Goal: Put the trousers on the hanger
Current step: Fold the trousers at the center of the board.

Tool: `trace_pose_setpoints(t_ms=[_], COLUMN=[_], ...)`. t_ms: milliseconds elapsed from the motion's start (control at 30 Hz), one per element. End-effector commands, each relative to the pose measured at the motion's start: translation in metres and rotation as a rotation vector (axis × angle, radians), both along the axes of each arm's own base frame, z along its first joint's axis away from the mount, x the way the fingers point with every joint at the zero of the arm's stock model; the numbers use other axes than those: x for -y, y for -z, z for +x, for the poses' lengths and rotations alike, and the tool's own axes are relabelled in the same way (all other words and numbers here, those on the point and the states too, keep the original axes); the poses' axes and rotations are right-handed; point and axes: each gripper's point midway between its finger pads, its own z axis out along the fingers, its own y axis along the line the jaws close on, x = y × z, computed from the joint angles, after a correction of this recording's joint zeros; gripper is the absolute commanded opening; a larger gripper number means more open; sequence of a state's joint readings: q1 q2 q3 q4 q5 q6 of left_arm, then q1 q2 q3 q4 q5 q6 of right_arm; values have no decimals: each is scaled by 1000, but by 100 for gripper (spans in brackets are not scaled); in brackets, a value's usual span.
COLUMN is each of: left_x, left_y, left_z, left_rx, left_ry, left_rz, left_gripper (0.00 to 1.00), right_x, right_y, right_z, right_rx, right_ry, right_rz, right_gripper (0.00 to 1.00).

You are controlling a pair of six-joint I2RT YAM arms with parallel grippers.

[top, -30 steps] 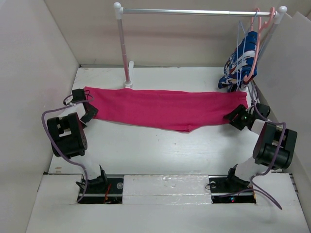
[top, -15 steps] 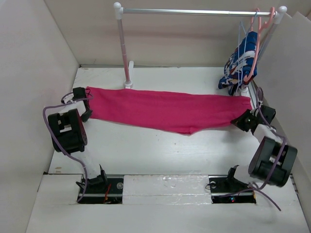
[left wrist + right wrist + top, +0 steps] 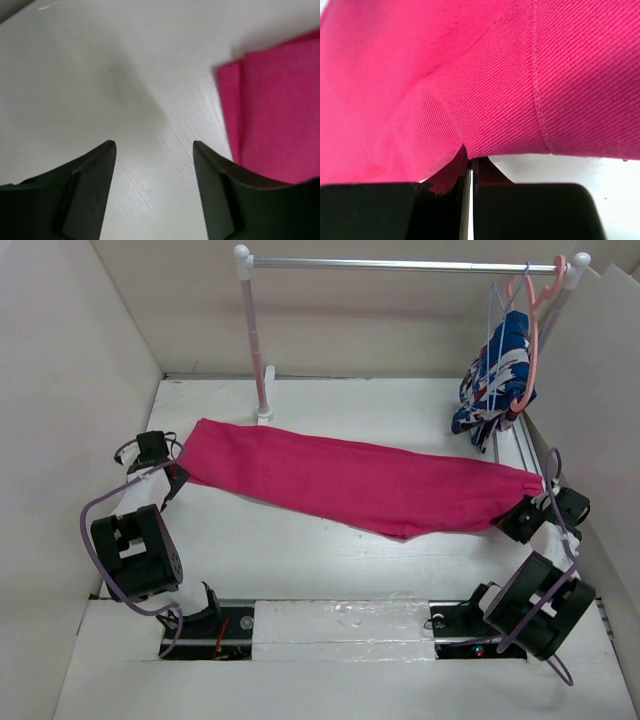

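Observation:
The magenta-pink trousers (image 3: 360,480) lie stretched in a long band across the table, slanting from far left to near right. My right gripper (image 3: 530,508) is shut on their right end; in the right wrist view the cloth (image 3: 485,85) bunches into the closed jaws of that gripper (image 3: 470,162). My left gripper (image 3: 172,472) is open just off the trousers' left end, with only bare table between its fingers (image 3: 95,170); the folded cloth edge (image 3: 275,115) lies to its right. The thin light-blue hanger (image 3: 492,325) hangs on the rail at the far right.
A clothes rail (image 3: 400,264) on a white post (image 3: 258,350) spans the back. A salmon-pink hanger (image 3: 531,335) and a blue-and-white garment (image 3: 497,380) hang at its right end. White walls close in on both sides.
The right gripper closed on the trousers' right end and pulled it toward the near right, slanting the cloth. The left gripper now stands open, off the left end, and its arm has drawn back.

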State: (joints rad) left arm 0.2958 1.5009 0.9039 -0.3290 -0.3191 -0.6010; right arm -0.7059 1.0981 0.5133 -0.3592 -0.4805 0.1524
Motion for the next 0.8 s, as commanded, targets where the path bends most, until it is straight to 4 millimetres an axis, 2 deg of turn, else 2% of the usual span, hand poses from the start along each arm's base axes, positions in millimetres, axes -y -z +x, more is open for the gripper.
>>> trace_pose_setpoints(t_ms=[0, 167, 233, 433, 533, 633, 667, 733, 767], left_x=[27, 32, 35, 25, 21, 14, 9, -1, -17], left_y=[-16, -5, 4, 26, 34, 38, 39, 41, 43], left_z=[38, 70, 80, 87, 88, 86, 84, 72, 48], left_rx=[159, 190, 151, 78, 57, 26, 16, -26, -81], left_ry=[125, 149, 143, 80, 57, 36, 37, 12, -29], left_rz=[-131, -196, -193, -176, -165, -136, -127, -102, -53], left_gripper=[62, 68, 68, 65, 50, 15, 0, 0, 0], right_x=[2, -1, -3, -4, -4, -6, -5, -4, -4], right_y=[-13, -12, -10, -12, -11, -13, -14, -17, -19], right_z=[17, 24, 25, 28, 27, 29, 29, 30, 28], right_rx=[52, 76, 72, 85, 84, 86, 88, 90, 81], right_ry=[-57, -67, -80, -83, -75, -77, -73, -69, -60], right_rz=[2, 5, 3, -7, -2, 1, -1, -7, -5], right_gripper=[0, 0, 0, 0, 0, 0, 0, 0, 0])
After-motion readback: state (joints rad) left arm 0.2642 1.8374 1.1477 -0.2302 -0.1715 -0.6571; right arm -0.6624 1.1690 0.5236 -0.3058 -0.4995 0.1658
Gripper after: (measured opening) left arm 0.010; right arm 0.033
